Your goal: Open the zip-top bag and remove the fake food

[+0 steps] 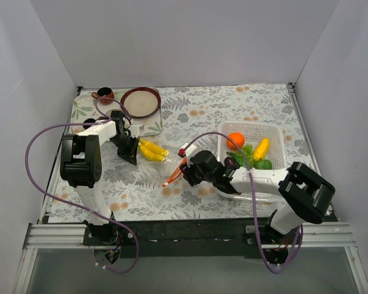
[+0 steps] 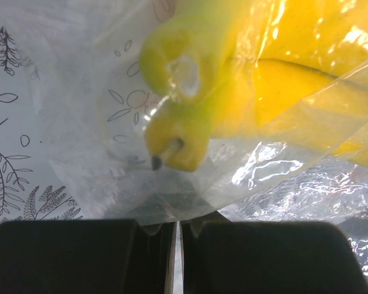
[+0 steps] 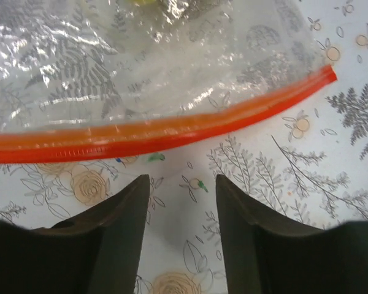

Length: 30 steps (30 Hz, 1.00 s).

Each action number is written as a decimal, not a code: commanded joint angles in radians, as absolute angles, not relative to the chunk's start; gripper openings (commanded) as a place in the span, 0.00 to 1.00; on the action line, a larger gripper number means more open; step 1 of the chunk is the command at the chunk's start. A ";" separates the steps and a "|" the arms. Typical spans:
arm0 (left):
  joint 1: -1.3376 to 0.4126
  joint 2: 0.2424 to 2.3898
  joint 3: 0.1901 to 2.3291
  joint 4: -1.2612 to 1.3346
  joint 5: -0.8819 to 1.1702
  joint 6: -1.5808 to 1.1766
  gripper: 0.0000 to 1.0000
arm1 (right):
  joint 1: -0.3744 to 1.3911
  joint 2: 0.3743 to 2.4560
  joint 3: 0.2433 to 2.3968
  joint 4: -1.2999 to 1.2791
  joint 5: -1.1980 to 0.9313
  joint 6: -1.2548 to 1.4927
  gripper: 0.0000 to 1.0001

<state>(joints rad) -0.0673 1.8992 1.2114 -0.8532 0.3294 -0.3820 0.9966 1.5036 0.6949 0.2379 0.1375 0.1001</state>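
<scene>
Clear zip-top bag (image 3: 141,73) beyond right jaws

Floral table (image 1: 196,119) carries zip-top bag (image 1: 165,164) and basket (image 1: 281,139).

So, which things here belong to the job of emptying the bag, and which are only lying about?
For the job: clear crinkly zip-top bag with orange-red strip; yellow plastic bananas inside it; glossy plastic fruit in the white perforated plastic basket; left pincer, shut on the bag; right pincer, open by the strip.
Lying about: that basket; dark red round bowl; small brown cup.
</scene>
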 commanded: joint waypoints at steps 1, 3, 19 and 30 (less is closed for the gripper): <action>-0.078 2.034 1.127 -0.718 0.161 -0.331 0.00 | 0.997 1.604 0.802 0.322 0.063 0.052 0.61; -0.078 2.034 1.129 -0.716 0.163 -0.333 0.00 | 0.997 1.637 0.834 0.339 0.060 0.048 0.69; -0.080 2.036 1.117 -0.719 0.146 -0.324 0.00 | 0.996 1.545 0.729 0.357 0.057 0.002 0.28; -0.080 2.036 1.124 -0.727 0.149 -0.328 0.00 | 0.993 1.528 0.709 0.385 0.109 0.009 0.04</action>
<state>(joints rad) -0.0673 1.8999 1.2110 -0.8532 0.3290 -0.3817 0.9962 1.5116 0.6754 0.3447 0.0860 0.0147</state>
